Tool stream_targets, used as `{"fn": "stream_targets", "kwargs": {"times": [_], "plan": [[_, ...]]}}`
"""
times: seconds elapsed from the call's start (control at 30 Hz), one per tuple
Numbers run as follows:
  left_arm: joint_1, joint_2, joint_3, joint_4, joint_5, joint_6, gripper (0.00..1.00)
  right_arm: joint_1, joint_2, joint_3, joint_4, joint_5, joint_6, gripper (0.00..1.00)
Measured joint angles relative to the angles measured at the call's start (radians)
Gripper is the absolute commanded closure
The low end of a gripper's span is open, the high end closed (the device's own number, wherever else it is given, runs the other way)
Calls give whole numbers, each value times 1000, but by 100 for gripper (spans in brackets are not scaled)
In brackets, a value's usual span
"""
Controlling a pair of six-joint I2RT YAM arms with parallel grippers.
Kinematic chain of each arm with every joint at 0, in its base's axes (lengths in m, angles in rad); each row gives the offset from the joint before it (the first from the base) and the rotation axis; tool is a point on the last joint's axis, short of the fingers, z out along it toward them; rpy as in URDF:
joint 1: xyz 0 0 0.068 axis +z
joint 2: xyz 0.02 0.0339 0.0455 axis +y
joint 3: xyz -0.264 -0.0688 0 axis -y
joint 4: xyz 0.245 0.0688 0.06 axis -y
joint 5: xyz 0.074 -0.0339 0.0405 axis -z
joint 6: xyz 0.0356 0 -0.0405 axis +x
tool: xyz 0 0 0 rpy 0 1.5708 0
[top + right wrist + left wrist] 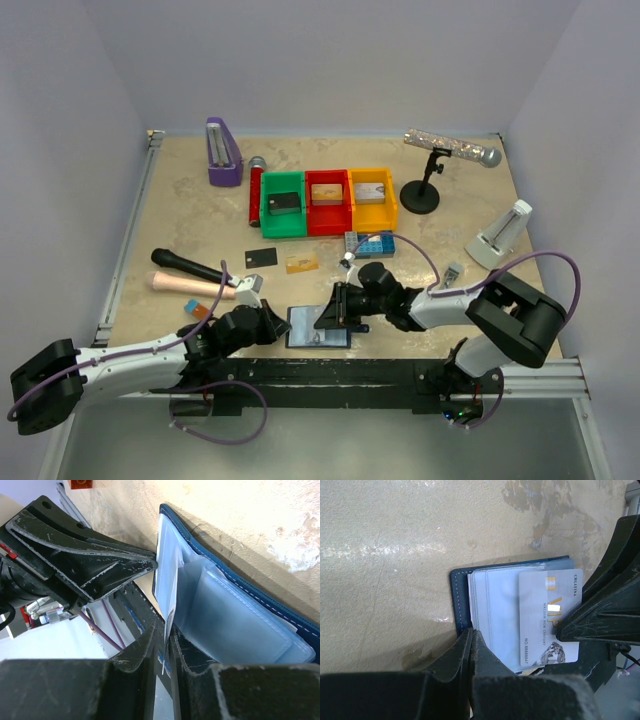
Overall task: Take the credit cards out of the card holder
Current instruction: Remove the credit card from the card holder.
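Pulling the silvery card (pixel 547 620) free will go best, I judge, if you draw it straight along its own length, out of the pale pocket's mouth, rather than lifting or twisting it. A skewed pull could wedge it in the sleeve or drag the whole card holder (pixel 459 595) along. Check that your right claw (pixel 164 640) bites the card alone and not the pocket's clear film with it. Your left claw (pixel 472 642) is the anchor. It is shut tight with nothing between its fingers, and its tips bear on the holder's navy outer flap by the stitched edge. Press there while the other side pulls.

Your right claw stands narrow, with one finger on each side of the card's edge. In the right wrist view that edge shows as a thin pale line running down between the fingers. Whether the pads are pinching it yet I cannot tell. In the left wrist view the card lies printed face up on the half of the holder nearest that claw, and I cannot make out how far it sits out of its pocket. The holder lies open on the table (pixel 180 200) close to the near edge, between your two claws. A black card (pixel 261 257) and a gold-tan card (pixel 301 263) lie loose just beyond it, so part of the job looks done.
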Motion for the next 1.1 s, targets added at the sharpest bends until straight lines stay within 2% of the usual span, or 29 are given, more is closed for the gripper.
{"fn": "stream_targets", "kwargs": {"times": [0.27, 0.57, 1.1], "plan": [[0, -3, 0, -4, -2, 0, 100, -2, -7, -1, 0, 0, -3, 86], [0, -28, 0, -28, -8, 0, 100, -8, -10, -4, -18, 8, -9, 100], [0, -87, 0, -93, -14, -6, 100, -40, -109, -41, -150, 56, -22, 100]]}}
